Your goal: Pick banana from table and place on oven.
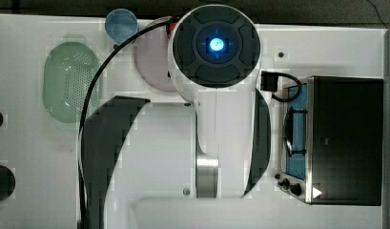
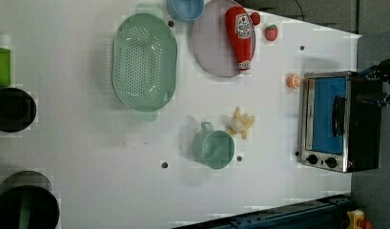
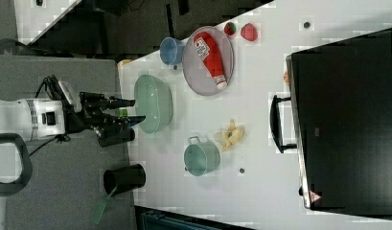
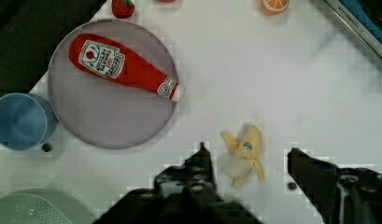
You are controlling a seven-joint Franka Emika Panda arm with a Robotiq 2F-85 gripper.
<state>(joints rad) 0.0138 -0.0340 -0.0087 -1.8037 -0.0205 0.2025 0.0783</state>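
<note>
White surface (image 2: 87, 157) carried everything. The banana (image 2: 240, 124), pale yellow and half peeled with its skin splayed out, lay on the bare surface just beside a small mint-green cup (image 2: 214, 148) with a handle; in the left view it sat to the cup's upper right, with the oven (image 2: 338, 124) well apart toward the left view's right. In the wrist view the banana (image 4: 244, 156) appeared between the two dark fingers (image 4: 198, 170), which stood spread apart with nothing in them and did not touch the fruit. In the right view the gripper (image 3: 131, 110) hung off the surface's edge at the right view's left, well apart from the banana (image 3: 230, 135).

The oven's black top (image 3: 347, 124) was bare, and its bluish glass door faced the banana. A round orange slice (image 2: 293, 81) lay just beside the oven's corner. A red ketchup bottle (image 2: 240, 36) rested on a pale grey-lilac plate (image 2: 209, 43), with two strawberries (image 2: 271, 32) near the plate's rim and a blue bowl (image 2: 185, 8) beside it. A green colander (image 2: 144, 62) sat further toward the left view's left.
</note>
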